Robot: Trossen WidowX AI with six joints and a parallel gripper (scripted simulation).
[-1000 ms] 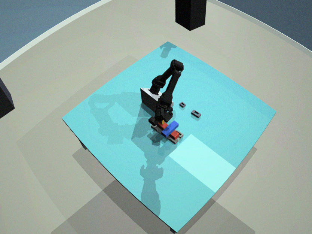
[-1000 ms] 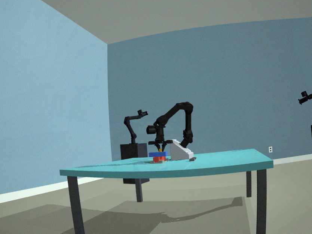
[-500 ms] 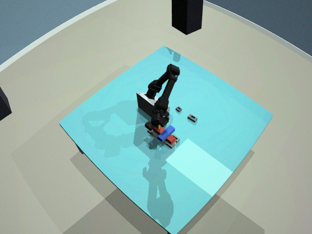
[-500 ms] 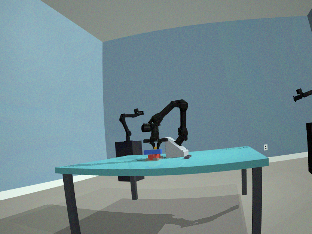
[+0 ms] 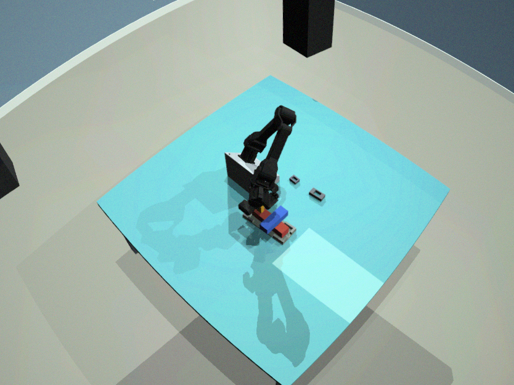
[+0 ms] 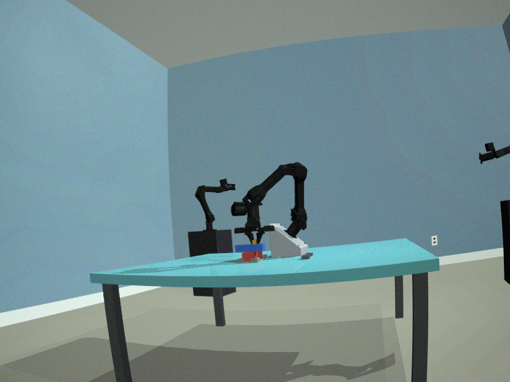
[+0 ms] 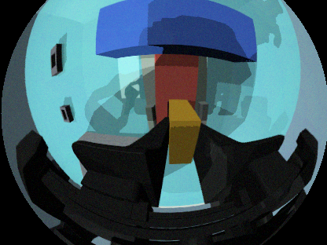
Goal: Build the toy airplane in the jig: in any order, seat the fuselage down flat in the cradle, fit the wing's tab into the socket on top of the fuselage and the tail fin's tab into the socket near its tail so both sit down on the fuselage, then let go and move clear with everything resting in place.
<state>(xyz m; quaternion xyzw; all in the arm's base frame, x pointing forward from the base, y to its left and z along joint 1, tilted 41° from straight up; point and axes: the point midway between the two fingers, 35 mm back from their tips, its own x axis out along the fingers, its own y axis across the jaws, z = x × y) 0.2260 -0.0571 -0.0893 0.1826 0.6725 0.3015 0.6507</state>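
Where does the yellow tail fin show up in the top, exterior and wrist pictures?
Top: tail fin, just below centre, under the claw.
Exterior: below centre, above the blue wing.
Wrist: centre, between the fingers.
Shared landmark: the blue wing.

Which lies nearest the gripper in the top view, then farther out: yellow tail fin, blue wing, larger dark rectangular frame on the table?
1. Yellow tail fin, held in the gripper.
2. Blue wing, across the red fuselage, just beyond.
3. Larger dark rectangular frame, off to the image right.
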